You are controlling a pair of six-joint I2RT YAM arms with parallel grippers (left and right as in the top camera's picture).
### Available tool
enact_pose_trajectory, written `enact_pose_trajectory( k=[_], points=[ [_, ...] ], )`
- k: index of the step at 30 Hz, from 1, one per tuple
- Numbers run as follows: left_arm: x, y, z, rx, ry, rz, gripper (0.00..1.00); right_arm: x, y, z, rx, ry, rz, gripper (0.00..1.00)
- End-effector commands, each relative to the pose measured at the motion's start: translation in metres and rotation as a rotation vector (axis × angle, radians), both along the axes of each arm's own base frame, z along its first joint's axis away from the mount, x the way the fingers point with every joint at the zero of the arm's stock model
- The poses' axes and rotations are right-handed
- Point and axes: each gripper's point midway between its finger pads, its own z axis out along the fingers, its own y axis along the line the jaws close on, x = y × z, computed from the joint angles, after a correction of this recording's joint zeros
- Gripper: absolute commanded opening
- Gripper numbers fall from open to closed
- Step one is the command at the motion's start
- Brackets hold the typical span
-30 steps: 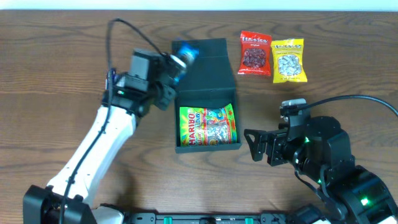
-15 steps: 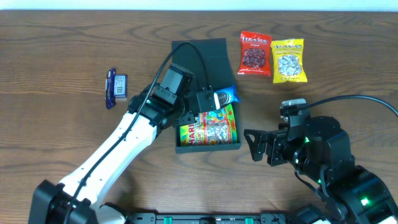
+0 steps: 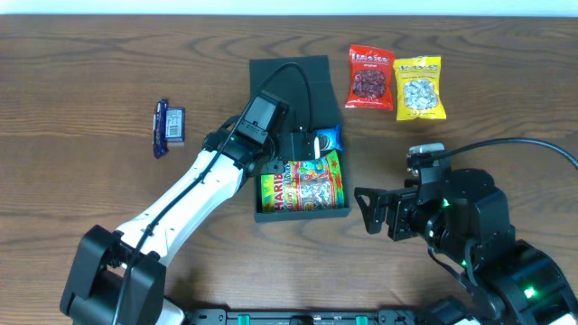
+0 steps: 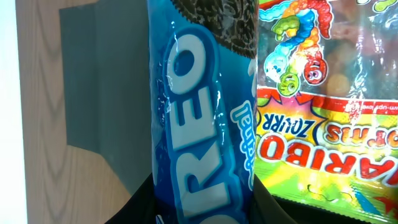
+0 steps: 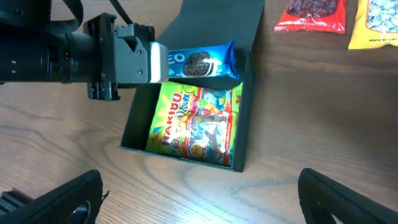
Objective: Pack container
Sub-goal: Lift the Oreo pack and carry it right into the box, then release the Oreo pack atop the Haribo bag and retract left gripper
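Observation:
The dark teal container (image 3: pixel 330 215) lies open at the table's middle, its flap lid (image 3: pixel 291 72) laid back. A Haribo packet (image 3: pixel 302 183) lies inside it; it also shows in the right wrist view (image 5: pixel 196 127) and the left wrist view (image 4: pixel 336 112). My left gripper (image 3: pixel 307 143) is shut on a blue Oreo packet (image 3: pixel 329 139) and holds it over the box's far end; the packet also shows in the left wrist view (image 4: pixel 202 118) and the right wrist view (image 5: pixel 199 62). My right gripper (image 3: pixel 372 212) is open and empty, to the right of the box.
A red snack packet (image 3: pixel 370 78) and a yellow snack packet (image 3: pixel 419 88) lie at the back right. A small blue packet (image 3: pixel 168 126) lies on the wood at the left.
My left gripper carried the Oreo packet from over the lid's back edge down to the box's far end. The small blue packet at left came into view. The right arm stayed still.

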Motion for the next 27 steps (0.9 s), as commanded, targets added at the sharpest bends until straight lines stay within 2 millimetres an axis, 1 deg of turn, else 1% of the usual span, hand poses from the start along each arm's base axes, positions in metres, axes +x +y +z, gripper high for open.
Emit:
enact_pose_trajectory(
  k=[1, 3, 4, 10, 13, 16, 19, 22, 25, 27],
  points=[
    [0.006, -0.003, 0.005, -0.001, -0.021, -0.01, 0.35, 0.001, -0.002, 0.003, -0.007, -0.016, -0.001, 0.99],
    [0.006, -0.003, 0.005, -0.008, -0.018, 0.003, 0.9, 0.001, -0.002, 0.003, -0.007, -0.016, -0.001, 0.99],
    [0.007, -0.004, 0.006, -0.017, -0.017, 0.017, 0.95, 0.001, -0.002, 0.003, -0.007, -0.016, -0.001, 0.99],
    [0.026, 0.0, 0.02, -0.14, -0.045, 0.28, 0.95, 0.001, -0.002, 0.003, -0.007, -0.016, -0.001, 0.99],
    [0.028, 0.002, 0.032, -0.223, -0.039, 0.402, 0.95, 0.001, -0.002, 0.003, -0.007, -0.016, -0.001, 0.99],
    [0.028, 0.01, 0.047, -0.317, -0.033, 0.565, 0.95, 0.001, -0.002, 0.003, -0.007, -0.016, -0.001, 0.99],
    [0.024, 0.02, 0.063, -0.386, -0.036, 0.692, 0.95, 0.001, -0.002, 0.003, -0.007, -0.016, -0.001, 0.99],
    [0.019, 0.038, 0.083, -0.429, -0.073, 0.815, 0.95, 0.001, -0.002, 0.003, -0.007, -0.016, -0.001, 0.99],
    [0.008, 0.056, 0.1, -0.459, -0.099, 0.916, 0.95, 0.001, -0.002, 0.003, -0.007, -0.016, -0.001, 0.99],
    [-0.004, 0.066, 0.108, -0.468, -0.092, 0.952, 0.95, 0.001, -0.002, 0.003, -0.007, -0.016, -0.001, 0.99]
  ],
)
